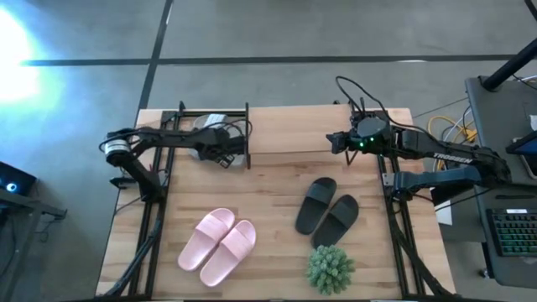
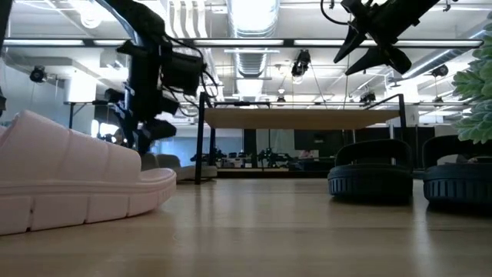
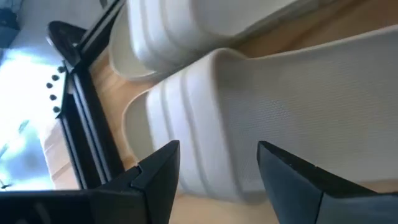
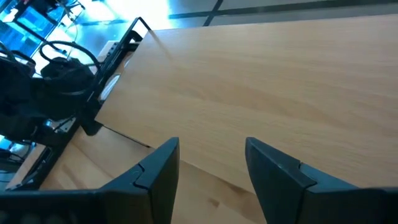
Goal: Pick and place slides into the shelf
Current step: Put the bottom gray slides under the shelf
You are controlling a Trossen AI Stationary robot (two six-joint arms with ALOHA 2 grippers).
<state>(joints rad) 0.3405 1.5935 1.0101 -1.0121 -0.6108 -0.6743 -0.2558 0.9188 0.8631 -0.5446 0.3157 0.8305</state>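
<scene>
The shelf [image 1: 294, 130] stands along the table's far edge, its plank top [image 2: 300, 118] on black legs. Two grey-white slides [image 1: 211, 122] lie side by side at its left end, inside the black frame. My left gripper [image 3: 217, 149] is open there, one finger on each side of the nearer slide's strap [image 3: 249, 106]. My right gripper [image 4: 211, 146] is open and hangs above the plank's right part [image 4: 249, 74], touching nothing. The pink pair [image 1: 216, 243] lies near-left on the table and the black pair [image 1: 327, 214] near-right, all on their soles.
A small green plant [image 1: 329, 267] stands at the near edge, just in front of the black pair. Bare tabletop [image 1: 268, 193] lies between the two pairs and the shelf. Cables and a desk with a keyboard [image 1: 512, 231] sit off the right edge.
</scene>
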